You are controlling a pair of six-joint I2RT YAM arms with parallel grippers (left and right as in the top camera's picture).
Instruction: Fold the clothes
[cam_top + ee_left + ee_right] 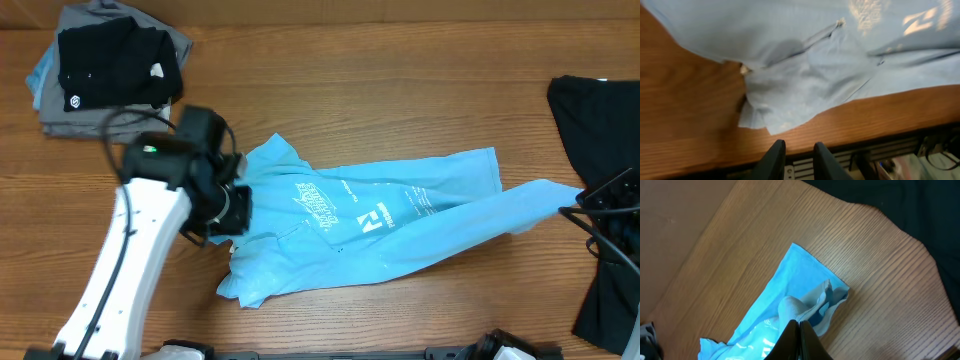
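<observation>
The clothes [380, 220], a light blue T-shirt with white lettering, lie crumpled and stretched sideways across the middle of the wooden table. My left gripper [232, 205] hovers at the shirt's left edge. In the left wrist view its fingers [776, 157] stand a little apart with nothing between them, and the left gripper [797, 147] points over the table's front edge, just off the shirt [815, 65]. My right gripper [590, 200] is at the far right. Seen from the right wrist, the right gripper [799, 322] is shut on a bunched fold of the shirt's end [790, 305].
A folded black shirt [115, 65] lies on grey garments [70, 120] at the back left. A black garment [600, 110] covers the right side, also seen as dark cloth [920, 205]. The table's front edge [865, 127] runs just below the shirt.
</observation>
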